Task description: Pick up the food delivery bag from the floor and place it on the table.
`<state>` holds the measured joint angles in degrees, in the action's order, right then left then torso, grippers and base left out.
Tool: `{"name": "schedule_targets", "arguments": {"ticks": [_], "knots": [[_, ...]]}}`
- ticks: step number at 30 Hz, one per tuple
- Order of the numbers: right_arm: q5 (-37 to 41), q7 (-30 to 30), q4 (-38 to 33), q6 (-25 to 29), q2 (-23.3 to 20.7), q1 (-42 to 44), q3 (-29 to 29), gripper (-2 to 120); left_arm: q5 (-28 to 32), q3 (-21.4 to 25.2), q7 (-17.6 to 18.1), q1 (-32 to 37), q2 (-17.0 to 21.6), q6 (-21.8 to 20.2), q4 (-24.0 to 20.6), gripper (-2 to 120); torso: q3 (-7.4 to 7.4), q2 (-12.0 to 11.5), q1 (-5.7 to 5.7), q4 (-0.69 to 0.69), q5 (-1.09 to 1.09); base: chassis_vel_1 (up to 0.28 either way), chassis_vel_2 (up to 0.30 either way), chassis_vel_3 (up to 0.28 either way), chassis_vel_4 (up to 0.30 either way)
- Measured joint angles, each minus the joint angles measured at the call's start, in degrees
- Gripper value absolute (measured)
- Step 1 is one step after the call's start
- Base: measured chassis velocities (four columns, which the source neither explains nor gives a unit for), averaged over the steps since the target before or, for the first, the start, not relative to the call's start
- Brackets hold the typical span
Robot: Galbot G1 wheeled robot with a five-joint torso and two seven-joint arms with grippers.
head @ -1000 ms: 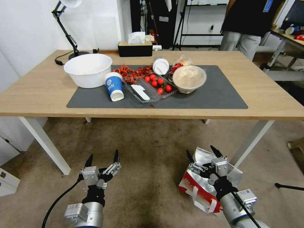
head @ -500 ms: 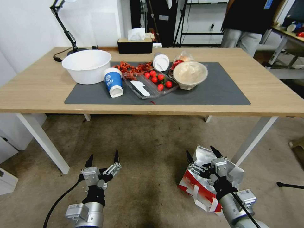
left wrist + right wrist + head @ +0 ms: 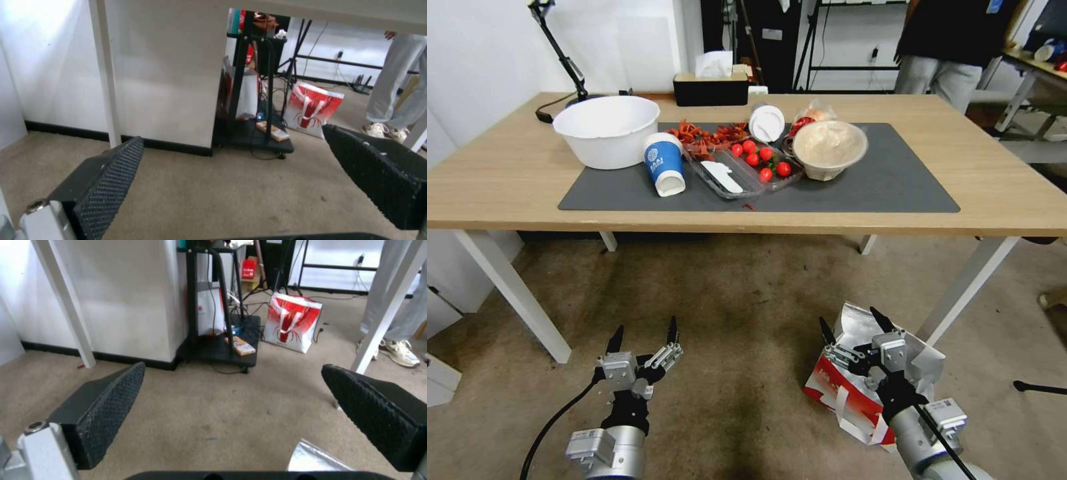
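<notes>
— Down by the robot, what's each arm doing?

— The left gripper [image 3: 642,331] hangs low over bare floor [image 3: 734,293], jaws spread wide with nothing between them. The right gripper [image 3: 856,323] sits at the same height, right over the bag [image 3: 854,393], jaws just as wide and closed on nothing.

— So the bag's not lifted?

— No, it's on the floor, red band along its side, white straps trailing toward the robot, silver lining gaping open. The right wrist view catches a corner of that foil [image 3: 311,458] just below the jaws. The bag lies close beside the surface's near right leg [image 3: 964,287].

— And up top?

— The surface [image 3: 507,180] carries a grey mat [image 3: 887,180], with everything spread from its left side to just past the middle: a white bowl [image 3: 606,130], a blue cup [image 3: 664,163] tipped on its side, a clear tray [image 3: 740,170] of cherry tomatoes, a lidded bowl [image 3: 829,148].

— Further back?

— A tissue box [image 3: 710,87] at the far edge, a lamp [image 3: 560,57] in the left corner. From under the surface, the wrist views show another red and white bag [image 3: 291,321] standing farther off by a black rack [image 3: 218,306].
</notes>
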<state>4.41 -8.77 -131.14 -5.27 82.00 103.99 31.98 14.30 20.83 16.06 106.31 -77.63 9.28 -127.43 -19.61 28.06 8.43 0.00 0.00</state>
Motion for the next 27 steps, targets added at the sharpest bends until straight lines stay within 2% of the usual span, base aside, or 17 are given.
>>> {"name": "schedule_targets", "arguments": {"ticks": [6, 27], "knots": [[0.0, -0.1, -0.1, 0.0, 0.0, 0.1, 0.0, 100, -0.1, 0.0, 0.0, 0.0, 0.0, 0.1, 0.0, 100, 1.21, -2.0, -0.72, 0.0, 0.0, 0.0, 0.0, 0.0, 0.0], [0.3, 0.0, -0.1, 0.4, -0.2, 0.1, 0.3, 100, -0.7, -0.1, 0.0, -0.1, -0.1, 0.2, 0.3, 100, 4.26, -6.6, -2.27, 0.0, 0.0, 0.0, 0.0, 0.0, 0.0]]}}
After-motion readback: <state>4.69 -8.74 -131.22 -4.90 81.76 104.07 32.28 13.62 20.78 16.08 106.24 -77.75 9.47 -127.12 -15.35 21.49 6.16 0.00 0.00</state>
